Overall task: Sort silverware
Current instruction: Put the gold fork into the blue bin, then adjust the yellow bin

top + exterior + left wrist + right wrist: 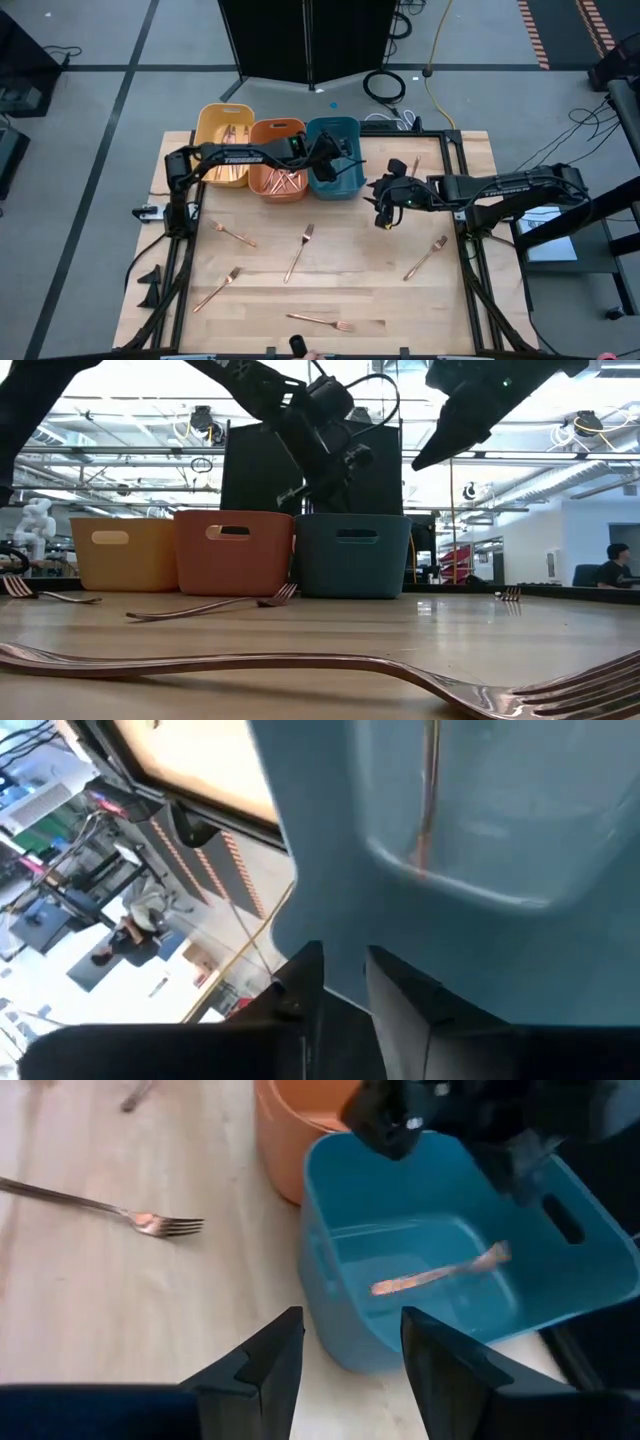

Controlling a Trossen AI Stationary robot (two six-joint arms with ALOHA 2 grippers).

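The wooden table [330,300] holds scattered forks [300,250]. Over the teal bin [600,1295], the left gripper [330,160] stands parted, a utensil [440,1273] lying inside. The right gripper [345,1355] (jaws apart, empty) hovers beside; the arms could collide.

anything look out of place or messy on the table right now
Nothing is damaged or spilled. The one untidy part is six forks scattered at different angles across the wooden table, unsorted. The yellow bin, orange bin and teal bin stand neatly side by side at the far edge, the left pincer over the teal one.
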